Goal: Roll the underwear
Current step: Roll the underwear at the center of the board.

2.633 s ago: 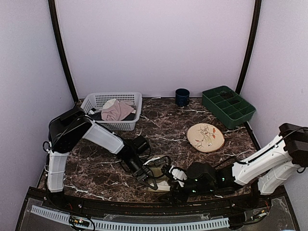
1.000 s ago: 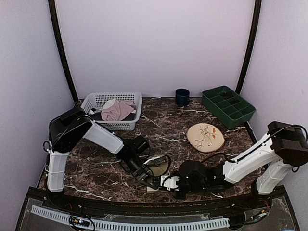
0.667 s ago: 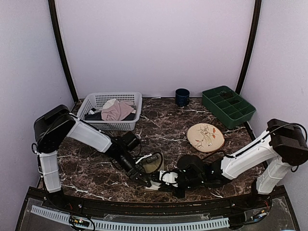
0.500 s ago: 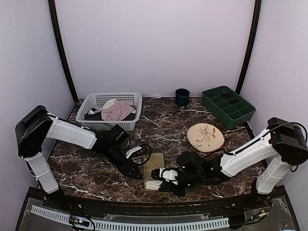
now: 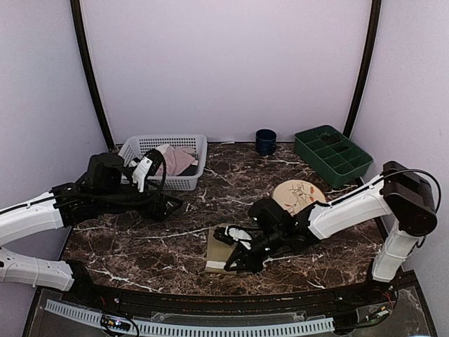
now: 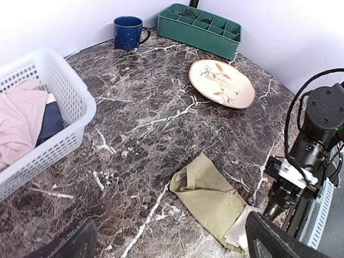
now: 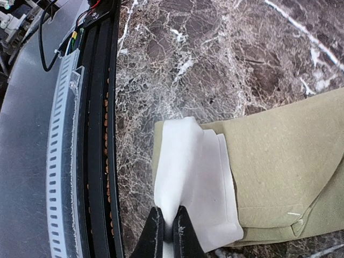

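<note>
– Near the front edge of the table (image 5: 140, 246), how does the underwear (image 5: 223, 246) lie?

– Folded into a narrow olive strip, flat on the top, with its cream waistband (image 7: 193, 172) end towards the rail (image 7: 99, 134); my right gripper (image 7: 166, 232) is clenched on that waistband's edge, fingers pressed together with the cloth between them.

– What could spoil it from here?

– I judge the pinch thin; only a lip of cream is caught, so it may slip out when I turn it over; the loose layers may also skew and the roll come out crooked, since nothing pins the far end; and this close to the rail, cloth could drag off the edge.

– And your arms?

– My right arm is stretched low across the table, wrist nearly level with the cloth; my left gripper (image 5: 174, 206) hangs released, jaws wide, near the white basket (image 5: 179, 184) and well apart from the underwear.
</note>
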`<action>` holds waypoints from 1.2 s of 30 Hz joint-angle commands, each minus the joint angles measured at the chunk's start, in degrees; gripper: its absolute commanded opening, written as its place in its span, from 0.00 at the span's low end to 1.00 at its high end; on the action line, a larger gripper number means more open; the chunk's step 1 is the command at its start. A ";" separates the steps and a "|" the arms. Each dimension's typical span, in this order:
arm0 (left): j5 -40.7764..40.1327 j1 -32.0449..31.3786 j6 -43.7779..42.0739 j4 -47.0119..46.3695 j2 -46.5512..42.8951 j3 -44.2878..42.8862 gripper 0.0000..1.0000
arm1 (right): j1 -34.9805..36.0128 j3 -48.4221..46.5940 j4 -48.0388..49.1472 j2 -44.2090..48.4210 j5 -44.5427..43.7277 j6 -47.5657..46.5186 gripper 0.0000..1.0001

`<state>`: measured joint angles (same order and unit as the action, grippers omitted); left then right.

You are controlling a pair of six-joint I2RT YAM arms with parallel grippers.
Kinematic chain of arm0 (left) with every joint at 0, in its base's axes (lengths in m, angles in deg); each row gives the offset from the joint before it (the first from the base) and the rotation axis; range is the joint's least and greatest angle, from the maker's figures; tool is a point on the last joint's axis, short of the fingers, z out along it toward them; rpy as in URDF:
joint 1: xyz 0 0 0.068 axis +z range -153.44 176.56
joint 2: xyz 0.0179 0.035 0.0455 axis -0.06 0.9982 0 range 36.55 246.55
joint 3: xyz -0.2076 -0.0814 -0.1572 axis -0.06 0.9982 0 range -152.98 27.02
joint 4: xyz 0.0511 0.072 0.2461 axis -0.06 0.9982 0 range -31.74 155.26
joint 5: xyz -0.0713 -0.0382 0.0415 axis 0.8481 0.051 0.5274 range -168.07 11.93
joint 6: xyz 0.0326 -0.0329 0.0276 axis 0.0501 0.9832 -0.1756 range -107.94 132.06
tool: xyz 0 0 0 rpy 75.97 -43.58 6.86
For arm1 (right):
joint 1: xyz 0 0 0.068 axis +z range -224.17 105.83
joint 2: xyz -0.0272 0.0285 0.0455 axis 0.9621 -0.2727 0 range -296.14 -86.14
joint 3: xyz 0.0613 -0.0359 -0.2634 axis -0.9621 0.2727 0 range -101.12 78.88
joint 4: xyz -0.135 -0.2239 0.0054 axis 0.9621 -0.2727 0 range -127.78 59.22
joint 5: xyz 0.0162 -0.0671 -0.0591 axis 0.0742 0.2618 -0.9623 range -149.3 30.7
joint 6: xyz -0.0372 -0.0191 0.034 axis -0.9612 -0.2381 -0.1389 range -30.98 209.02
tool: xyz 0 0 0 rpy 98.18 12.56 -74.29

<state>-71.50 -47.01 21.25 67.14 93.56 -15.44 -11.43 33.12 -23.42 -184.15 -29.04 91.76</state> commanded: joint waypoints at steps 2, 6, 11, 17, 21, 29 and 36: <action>8.56 -0.46 -0.45 1.45 1.14 3.02 0.99 | -3.35 -3.12 -2.96 -5.75 11.75 6.34 0.00; 5.67 -9.88 -3.78 -1.11 2.76 7.62 0.99 | -5.37 -5.55 -3.12 -9.68 16.11 9.90 0.00; 0.50 -18.96 -11.04 -11.68 4.40 13.71 0.99 | -6.75 -6.52 -2.91 -13.04 19.82 12.79 0.00; -2.93 -23.24 -23.62 -20.83 13.33 14.71 0.92 | -8.34 -8.33 -4.96 -15.51 22.48 14.27 0.00; -3.61 -25.46 -30.15 -24.65 21.54 12.36 0.82 | -9.17 -9.66 -6.73 -16.91 23.54 14.46 0.00; -5.33 -26.82 -37.41 -29.15 31.65 8.87 0.67 | -9.72 -12.82 -10.61 -19.51 24.76 13.71 0.00; -3.81 -26.92 -38.85 -28.56 36.33 7.56 0.44 | -10.09 -12.79 -10.39 -19.86 25.60 13.83 0.00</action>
<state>-76.01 -73.70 -15.64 38.56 128.21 -6.41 -20.90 20.57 -32.19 -202.71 -2.53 105.66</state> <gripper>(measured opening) 0.485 0.030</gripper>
